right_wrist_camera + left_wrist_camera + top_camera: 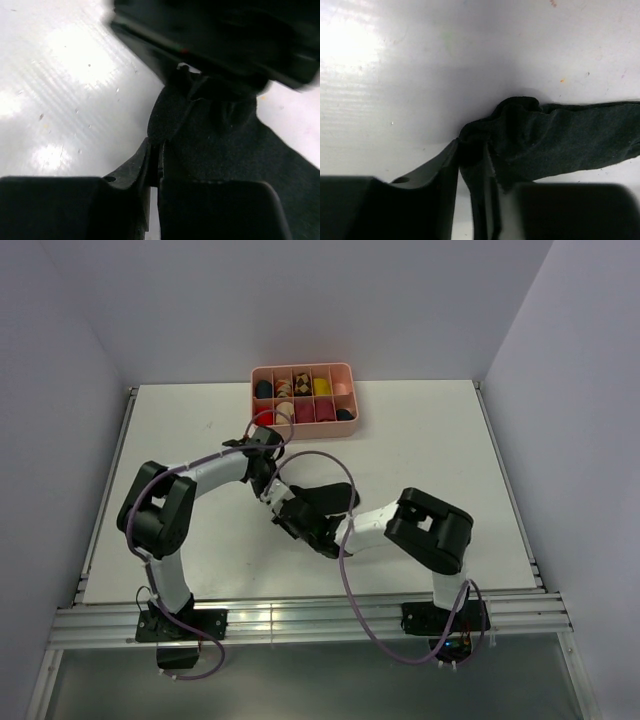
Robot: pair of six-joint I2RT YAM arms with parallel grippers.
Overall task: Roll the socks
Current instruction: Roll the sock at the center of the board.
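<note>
**One black sock held between two crowded wrists: slip and collision risks**

Top external: one black sock [325, 498] is seen mid-counter, its left end at the tips of the left arm [200, 475] and the right arm [375, 525], whose wrists nearly touch. A collision could be caused by any careless inward move. One pink tray [304, 371] stands at the back of the counter [430, 460], with two rows of compartments. Most hold small bundles, too small to be counted surely. No striped sock and no second black sock can be made out.

Left wrist: a narrow gap is seen between the left fingers [442, 172], with the sock's bunched end lying at their tips. Whether the fabric is pinched cannot be told. If it is loose, the fold may be dragged out and any roll undone.

Right wrist: the right fingers [135, 170] are pressed together on the sock's thin edge. So slight a hold could be lost under tension.
</note>
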